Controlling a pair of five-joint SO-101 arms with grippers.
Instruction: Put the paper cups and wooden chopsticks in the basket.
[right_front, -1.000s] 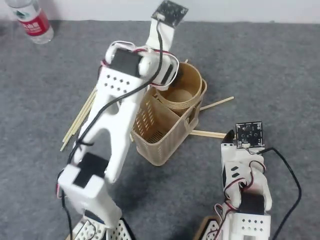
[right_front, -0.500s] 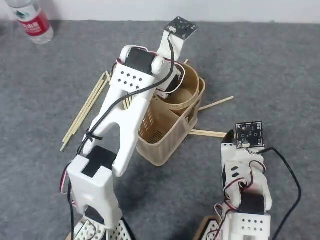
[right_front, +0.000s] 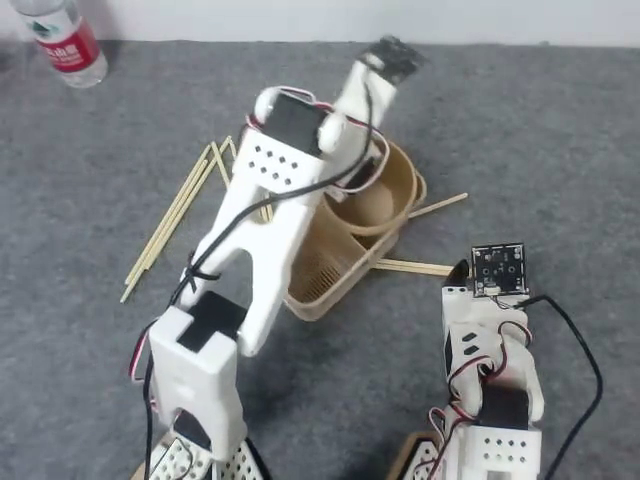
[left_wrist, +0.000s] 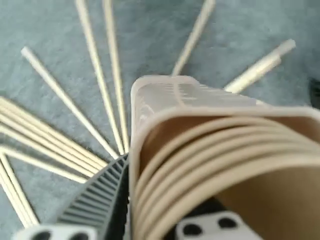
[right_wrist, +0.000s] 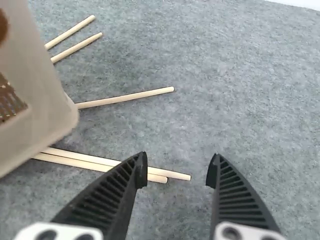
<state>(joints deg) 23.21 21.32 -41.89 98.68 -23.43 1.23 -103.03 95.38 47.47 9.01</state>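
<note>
- Plastic bottle (right_front: 62, 42) — well apart from the basket (right_front: 330, 280), off beyond its left side; it has no part in the job.
- Chopsticks (right_front: 168, 228) — a loose fan of them lies on the grey mat (right_front: 560, 150) left of the basket. None is inside, so that whole bunch is left to gather.
- Left gripper (left_wrist: 160, 200) — over the basket's far end, its fingers closed on the basket's wall together with the wall of the stacked cups (right_front: 378, 198). The left wrist view has one ribbed finger outside the stack and the other inside.
- Cups — nested into one stack at the basket's far end, against its rim. I cannot tell whether the stack's base sits right down in a compartment. I judge this part close to done: once the stack is seated it only wants letting go.
- Basket — it looks tilted rather than flat on the mat, with the left arm across it, so it could tip as the cups are released.
- Pair (right_front: 415, 267) — two more sticks on the mat, running out from the basket's right side, with a single stick (right_front: 437, 206) near that same side. Neither is in the basket yet.
- Right gripper (right_wrist: 175, 170) — right of the basket, fingers apart and holding nothing, poised over the pair's free end. That looks the likeliest next pick-up.
</note>
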